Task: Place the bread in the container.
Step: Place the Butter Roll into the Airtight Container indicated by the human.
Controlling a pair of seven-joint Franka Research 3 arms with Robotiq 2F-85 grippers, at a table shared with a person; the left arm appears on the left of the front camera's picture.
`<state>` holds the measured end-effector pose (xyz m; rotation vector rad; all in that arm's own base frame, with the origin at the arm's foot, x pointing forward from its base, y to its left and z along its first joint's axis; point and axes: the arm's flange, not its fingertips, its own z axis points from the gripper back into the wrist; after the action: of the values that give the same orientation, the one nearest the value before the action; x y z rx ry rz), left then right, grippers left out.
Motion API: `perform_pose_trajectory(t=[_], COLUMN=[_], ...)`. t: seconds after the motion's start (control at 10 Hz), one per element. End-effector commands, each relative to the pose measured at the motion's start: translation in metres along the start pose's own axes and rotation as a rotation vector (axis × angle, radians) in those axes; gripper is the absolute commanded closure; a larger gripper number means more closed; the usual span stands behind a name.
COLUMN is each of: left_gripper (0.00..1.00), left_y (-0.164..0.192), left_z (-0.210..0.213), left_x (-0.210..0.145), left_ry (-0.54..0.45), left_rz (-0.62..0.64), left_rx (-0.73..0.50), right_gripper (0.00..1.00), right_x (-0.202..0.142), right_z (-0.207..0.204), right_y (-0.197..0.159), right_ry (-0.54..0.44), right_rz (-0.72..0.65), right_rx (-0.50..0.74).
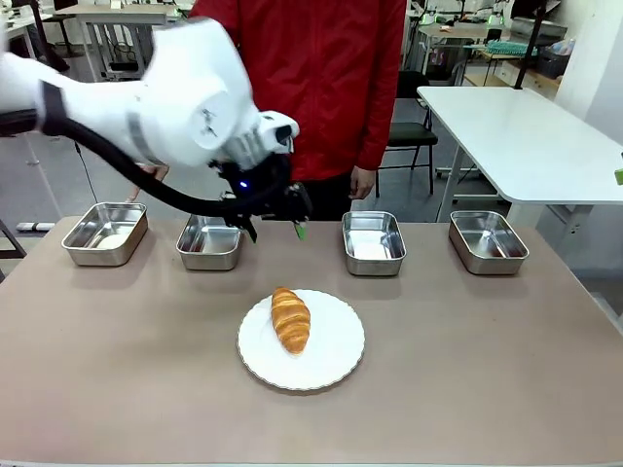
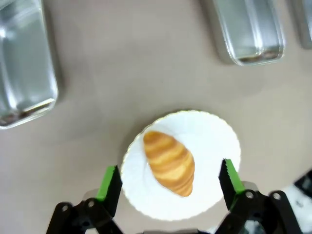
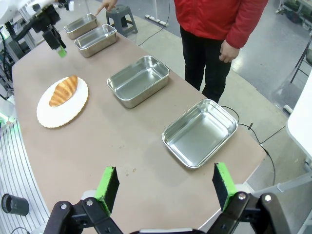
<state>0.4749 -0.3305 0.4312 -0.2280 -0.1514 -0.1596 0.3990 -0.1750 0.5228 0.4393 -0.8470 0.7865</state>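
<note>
Left gripper (image 2: pixel 168 183) hangs above the white plate (image 2: pixel 214 146), jaws spread wide with nothing between them; in the left wrist view its green pads (image 2: pixel 108 183) sit on either side of the plate's near half. Bread (image 2: pixel 169 162) lies on the plate, a bit off the plate's middle, long axis running diagonal in that view, not touched by either finger. In the front view the left gripper (image 1: pixel 277 219) is up in the air beyond the plate's far edge, one green pad tip visible, arm coming in from the left.

Right gripper (image 3: pixel 165 185) also wide apart and holding nothing, raised over the table corner, well away from the plate.

Front view: bread (image 1: pixel 290 318) on the left half of the plate (image 1: pixel 331 355), pointing away from the robot. Four steel pans in a row on the far side of the plate: container (image 1: pixel 209 241) second from left, just beyond and left of the plate; leftmost pan (image 1: pixel 105 233); third pan (image 1: pixel 373 241) beyond and right of the plate; fourth pan (image 1: pixel 488 240) farthest right. All four look to have no bread in them.

Person in a red jacket (image 1: pixel 311 78) stands behind the pans, opposite the plate. One hand (image 3: pixel 105 6) in the right wrist view points down near the leftmost pan.
</note>
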Motion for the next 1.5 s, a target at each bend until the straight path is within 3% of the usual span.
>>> perform_pose_trajectory(t=[0.0, 0.4, 0.5, 0.7, 1.4], left_gripper=[0.0, 0.0, 0.0, 0.0, 0.0], left_y=[-0.03, -0.047, -0.045, -0.055, -0.04], left_z=[-0.018, -0.049, -0.042, -0.054, -0.067], left_x=[0.002, -0.056, -0.058, -0.044, -0.084], left_ry=[0.082, 0.093, 0.17, 0.117, 0.067], left_rz=[0.088, 0.21, 0.179, 0.158, 0.247], left_rx=[0.083, 0.083, 0.108, 0.1, 0.186], right_gripper=[0.0, 0.0, 0.0, 0.0, 0.0], right_x=[0.0, 0.0, 0.0, 0.0, 0.0], right_z=[-0.001, -0.001, -0.001, -0.001, -0.001], right_y=[0.0, 0.0, 0.0, 0.0, 0.0], right_ry=[-0.02, -0.02, -0.02, -0.02, -0.02], right_rz=[0.004, 0.004, 0.004, 0.004, 0.004], right_rx=[0.001, 0.001, 0.001, 0.001, 0.001])
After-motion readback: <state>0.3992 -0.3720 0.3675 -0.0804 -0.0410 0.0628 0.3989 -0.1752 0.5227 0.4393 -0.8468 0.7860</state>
